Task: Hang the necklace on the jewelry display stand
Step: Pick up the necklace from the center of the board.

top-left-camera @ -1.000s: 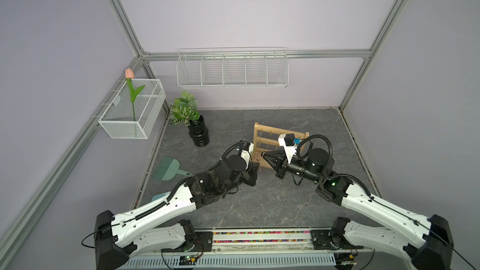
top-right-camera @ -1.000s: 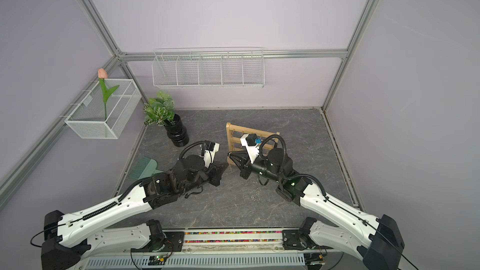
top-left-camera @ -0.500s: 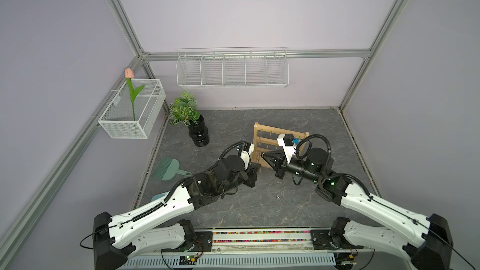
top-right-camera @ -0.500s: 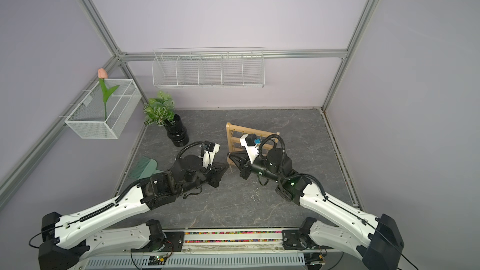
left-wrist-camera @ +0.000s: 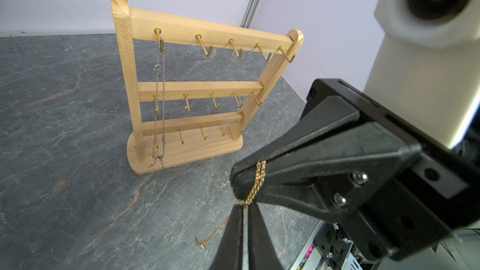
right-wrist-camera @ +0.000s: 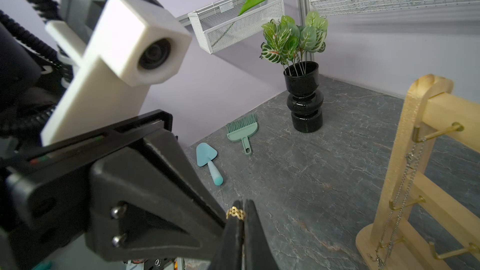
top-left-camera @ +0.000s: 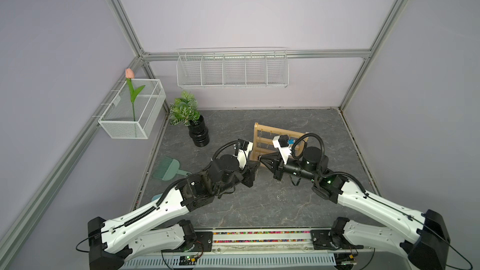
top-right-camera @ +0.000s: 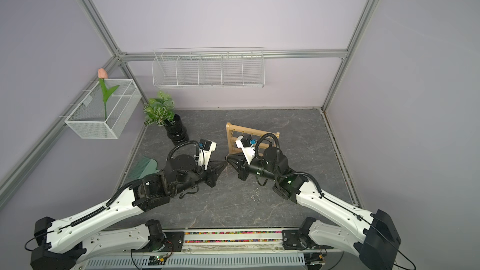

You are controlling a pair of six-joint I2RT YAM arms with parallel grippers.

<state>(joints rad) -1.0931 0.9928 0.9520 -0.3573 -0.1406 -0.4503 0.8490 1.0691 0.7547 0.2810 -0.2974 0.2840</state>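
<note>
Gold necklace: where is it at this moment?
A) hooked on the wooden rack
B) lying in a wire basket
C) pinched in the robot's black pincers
C: the gold necklace sits clamped in the shut right gripper, apart from the jewelry display stand.

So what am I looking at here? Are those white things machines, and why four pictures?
Yes: two white robot arms, each ending in a black pincer called a gripper. Two pictures look down from overhead, side by side like a pair of eyes; the other two come from small cameras on the arms' wrists. On the grey table stand a wooden jewelry stand, with a silver necklace already on one hook, and a potted plant; a green hand brush and a blue trowel lie nearby. The right gripper is shut on a gold necklace; the left gripper, also shut, seems to pinch the same chain right beside it.
</note>
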